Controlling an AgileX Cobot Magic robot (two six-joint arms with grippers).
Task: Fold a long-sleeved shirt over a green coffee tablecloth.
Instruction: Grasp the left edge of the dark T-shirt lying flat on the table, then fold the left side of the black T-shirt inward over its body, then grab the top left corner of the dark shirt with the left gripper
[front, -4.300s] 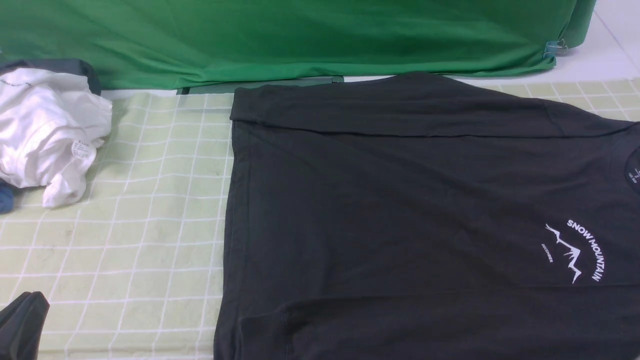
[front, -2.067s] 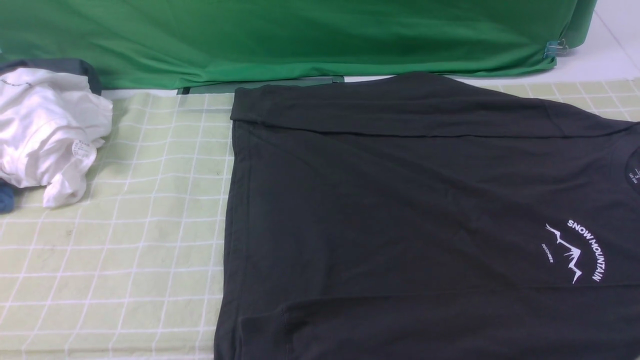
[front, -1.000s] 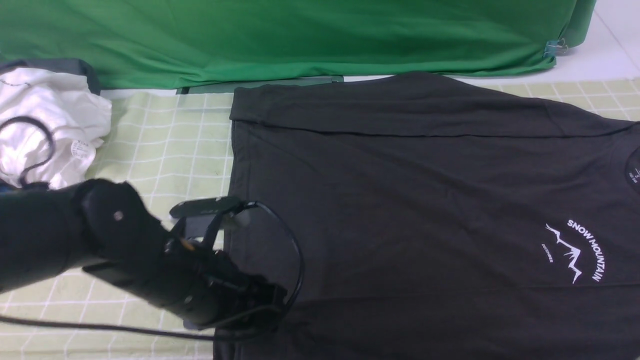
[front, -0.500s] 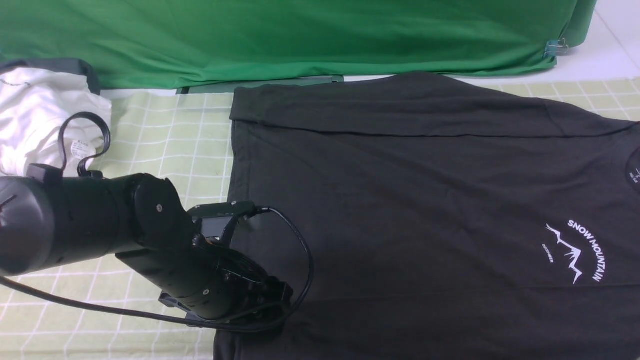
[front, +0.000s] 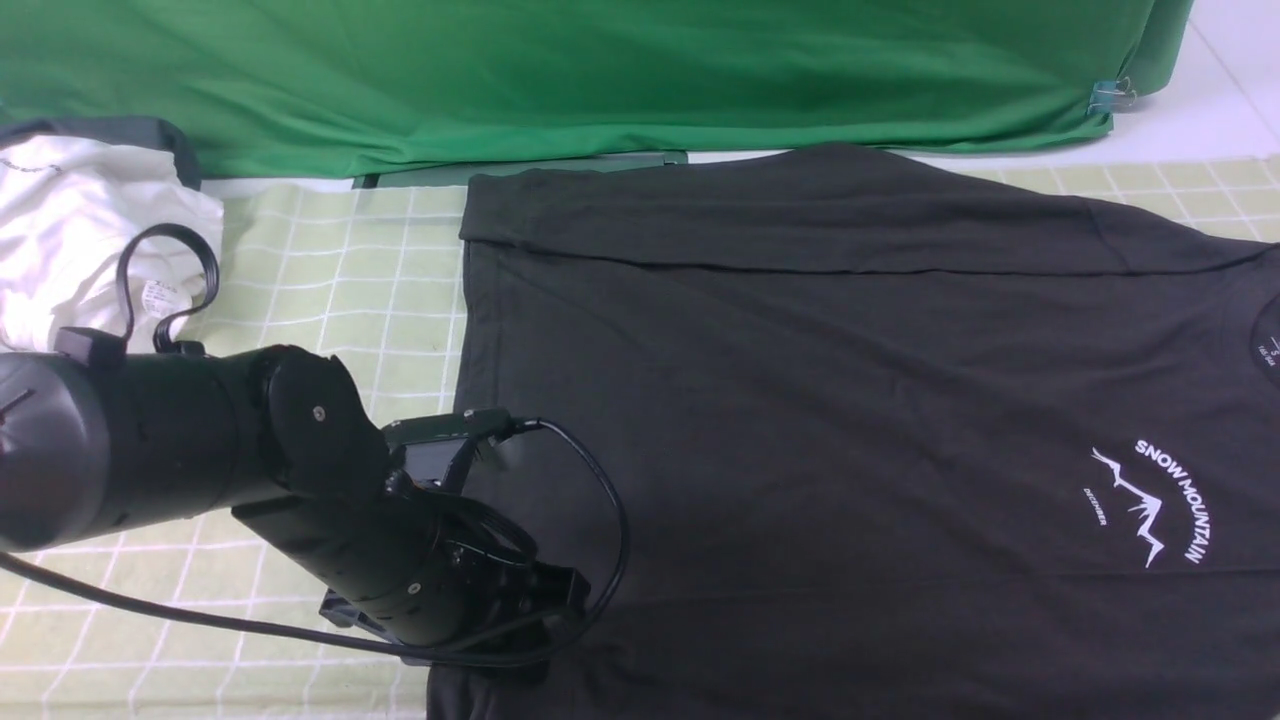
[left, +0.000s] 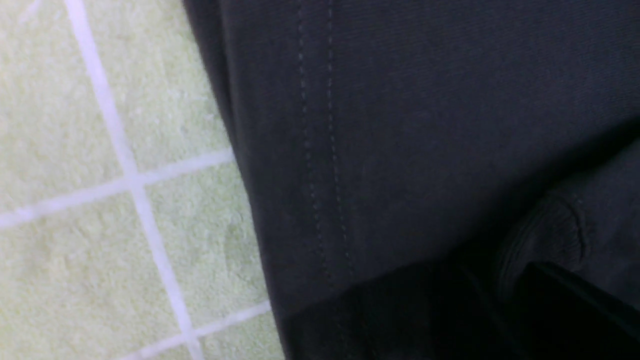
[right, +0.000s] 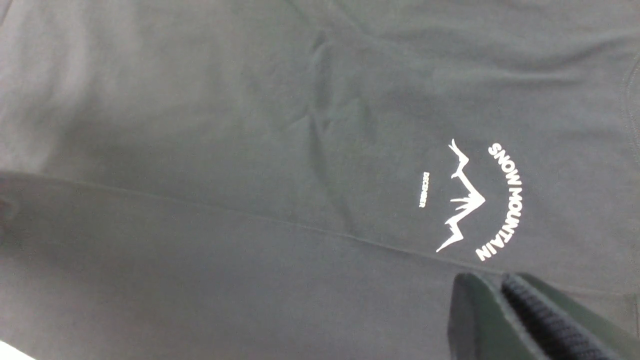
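The black long-sleeved shirt lies flat on the green coffee tablecloth, its white "SNOW MOUNTAIN" print towards the right. My left arm reaches in from the left, and the left gripper is down on the shirt's near left hem. In the left wrist view the left gripper is closing on a raised pinch of the shirt beside the stitched hem. The right gripper hangs shut well above the shirt, next to the print, with nothing seen in it. It is outside the front view.
A crumpled white garment with a label tag lies at the far left on a grey one. A bright green backdrop, clipped at its right end, hangs behind. The left arm's cable loops over the tablecloth.
The left arm came in from the left and settled on the shirt's near left hem. Over the last half second it sank slightly, and its jaws began closing on the fabric.
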